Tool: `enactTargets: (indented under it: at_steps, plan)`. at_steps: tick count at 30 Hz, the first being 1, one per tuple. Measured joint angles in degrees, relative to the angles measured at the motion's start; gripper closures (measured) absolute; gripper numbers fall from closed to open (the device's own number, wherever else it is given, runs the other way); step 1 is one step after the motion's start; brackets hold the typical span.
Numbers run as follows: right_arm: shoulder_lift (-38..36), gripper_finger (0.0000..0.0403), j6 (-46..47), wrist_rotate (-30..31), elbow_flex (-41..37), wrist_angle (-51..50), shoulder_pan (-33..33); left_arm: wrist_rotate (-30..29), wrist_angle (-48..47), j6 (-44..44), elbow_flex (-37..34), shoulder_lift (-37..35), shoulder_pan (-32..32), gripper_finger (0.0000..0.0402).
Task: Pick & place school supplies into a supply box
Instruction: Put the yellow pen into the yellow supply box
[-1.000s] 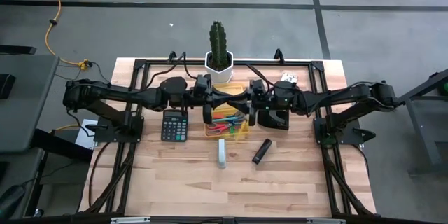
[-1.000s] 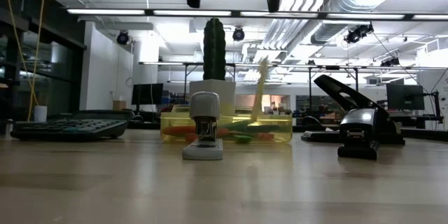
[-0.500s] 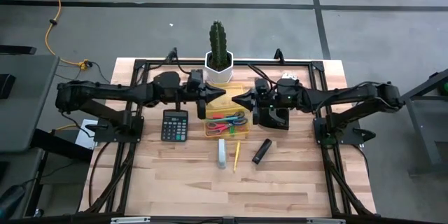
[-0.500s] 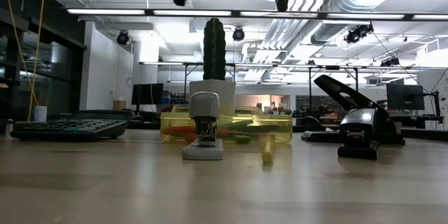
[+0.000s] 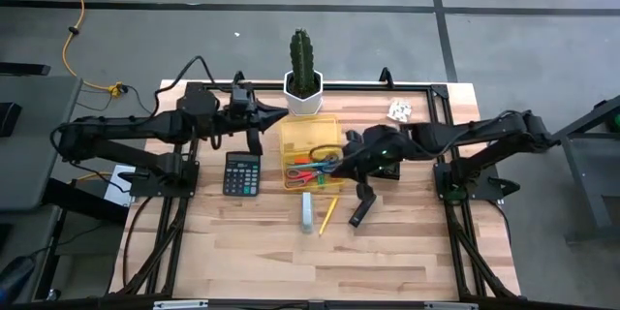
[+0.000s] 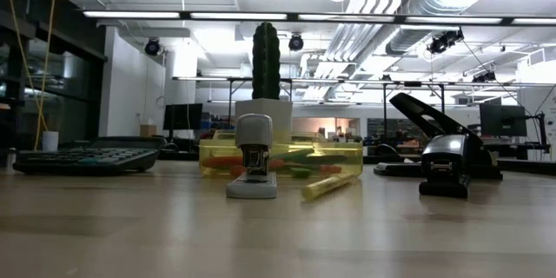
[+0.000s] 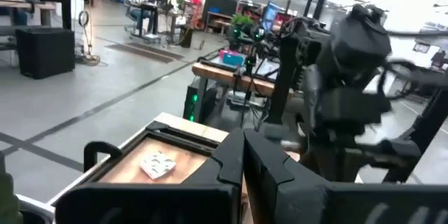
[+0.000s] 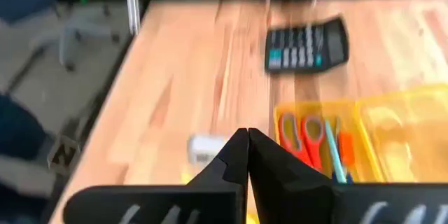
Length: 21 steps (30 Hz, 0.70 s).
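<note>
Yellow pencil w/ orange tip (image 5: 328, 215) lies on the wood table (image 5: 252, 252) just outside the translucent yellow plastic supply box (image 5: 312, 136), beside the grey stapler (image 5: 307, 212). My right gripper (image 5: 339, 170) hovers over the box edge, fingers pinched together, empty; I reckon it's lined up for a re-grab. Left gripper (image 5: 283, 111) likewise closed, empty, near the cactus pot (image 5: 303, 100).

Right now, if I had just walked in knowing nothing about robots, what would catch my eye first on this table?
Probably the tall green cactus in its white pot at the table's far edge, and in front of it the yellow supply box holding red-handled scissors. A yellow pencil lies loose on the wood just outside the box, beside a stapler. Two dark arms reach in from either side, the right hand shut above the box.
</note>
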Motion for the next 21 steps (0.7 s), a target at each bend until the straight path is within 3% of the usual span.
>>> enactTargets:
  at_steps: [2, 8, 13, 17, 21]
  plan:
    - [2.2, 0.0402, -1.7, -0.3, 2.1, -3.7, 0.6, -0.7, 0.0, 0.0, 0.0, -0.1, 0.0, 0.0401]
    - [10.0, 0.0385, -9.3, -8.7, 5.3, -9.7, 0.8, -0.8, -0.1, -0.5, 0.0, 0.0, 0.0, 0.0401]
    - [17.9, 0.0300, -13.4, -10.2, 6.5, -10.8, 1.5, -0.8, 0.0, -2.0, 0.0, 0.0, 0.0, 0.0401]
    - [23.4, 0.0225, -22.0, -10.5, 7.0, -11.0, 2.8, -0.8, 0.2, -2.1, 0.0, -0.5, 0.0, 0.0401]
    - [27.6, 0.0183, -27.8, -9.0, 7.1, -10.9, 4.2, -0.8, 0.1, -2.2, 0.0, -0.4, 0.0, 0.0401]
